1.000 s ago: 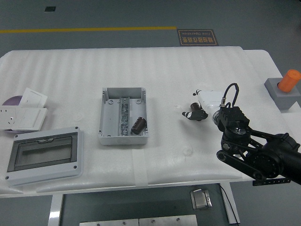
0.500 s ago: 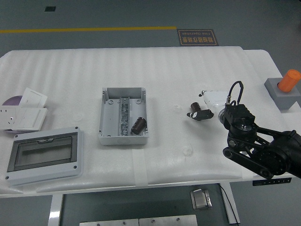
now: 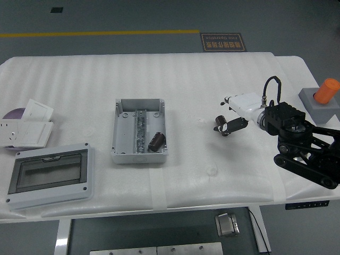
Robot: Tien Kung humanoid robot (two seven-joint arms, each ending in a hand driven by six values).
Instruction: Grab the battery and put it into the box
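The grey open box [image 3: 139, 113] stands in the middle of the table. Inside it, at the near right, a black cylindrical battery [image 3: 155, 141] lies beside a metal rail. My right hand [image 3: 228, 123], white-backed with dark fingers, hovers over the table well to the right of the box. Its fingers look loosely spread and I see nothing held in them. The black right arm [image 3: 303, 149] runs off toward the lower right. My left arm does not show.
A grey cover with a clear window [image 3: 50, 175] lies at the front left. White socket plates [image 3: 29, 130] and a purple disc [image 3: 11, 113] sit at the left edge. A grey block with an orange cylinder [image 3: 323, 98] stands at the far right.
My right hand has risen a little and turned, and its arm has shifted to the right and slightly farther from me, away from the box. The battery in the box has not moved.
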